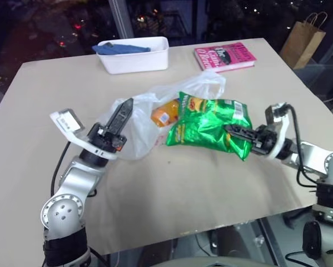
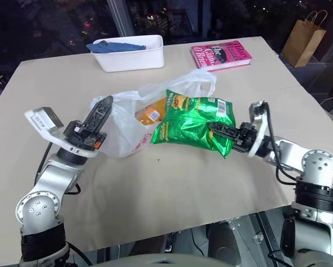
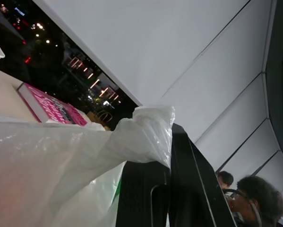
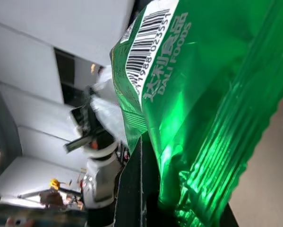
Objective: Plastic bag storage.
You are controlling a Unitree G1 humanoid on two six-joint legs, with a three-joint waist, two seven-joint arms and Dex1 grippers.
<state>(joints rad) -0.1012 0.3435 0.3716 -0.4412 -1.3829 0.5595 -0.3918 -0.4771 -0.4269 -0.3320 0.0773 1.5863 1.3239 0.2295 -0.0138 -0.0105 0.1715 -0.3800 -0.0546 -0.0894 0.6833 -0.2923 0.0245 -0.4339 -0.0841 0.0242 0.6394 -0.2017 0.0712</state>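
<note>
Clamped on the plastic bag's (image 1: 134,132) edge, the left gripper (image 1: 120,118) held it open beside the book-side snack packet (image 1: 210,127), which the right gripper (image 1: 237,132) pinched, apparently needing to slide it in.

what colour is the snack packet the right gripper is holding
Shiny green with a yellow-and-red logo: the snack packet, clearest in the left eye view.

Silver jointed arms (image 1: 66,206), black cables, black tapered jaws, white wrist housings
</note>
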